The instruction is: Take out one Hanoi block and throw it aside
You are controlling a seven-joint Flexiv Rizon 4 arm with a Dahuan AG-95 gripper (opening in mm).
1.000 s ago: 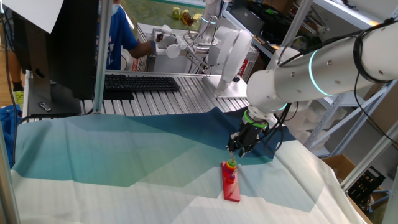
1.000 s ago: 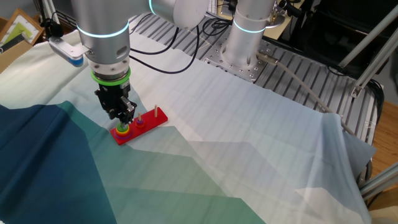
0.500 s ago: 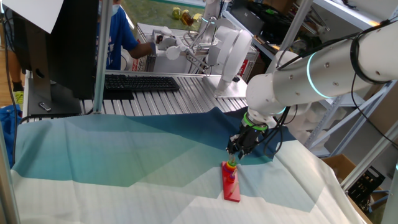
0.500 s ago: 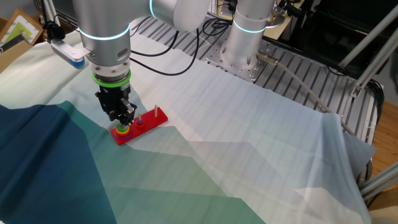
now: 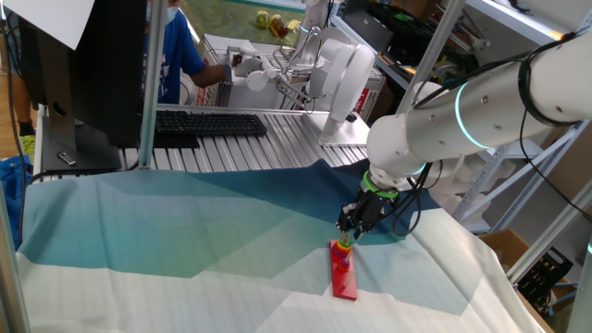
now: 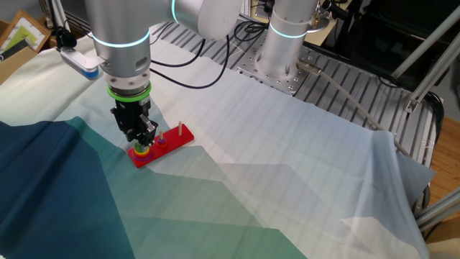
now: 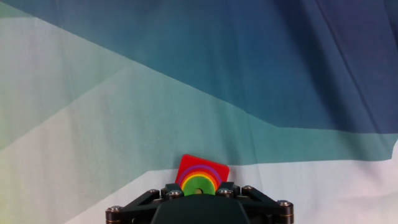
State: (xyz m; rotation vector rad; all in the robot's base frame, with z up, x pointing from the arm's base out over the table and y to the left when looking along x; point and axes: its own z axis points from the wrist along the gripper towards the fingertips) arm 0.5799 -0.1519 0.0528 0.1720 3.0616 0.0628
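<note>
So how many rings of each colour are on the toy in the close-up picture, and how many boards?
green ring: 1
yellow ring: 1
orange ring: 1
red ring: 1
purple ring: 1
red board: 1
Total: 6 things, 5 rings and 1 board.

Green Hanoi block (image 7: pixel 198 185); red base (image 6: pixel 162 146); teal-blue-white cloth (image 6: pixel 287 180).

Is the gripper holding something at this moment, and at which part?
It cannot be told. The gripper sits right over the green Hanoi block on the stack, but whether its fingertips hold it is unclear in all views.
</note>
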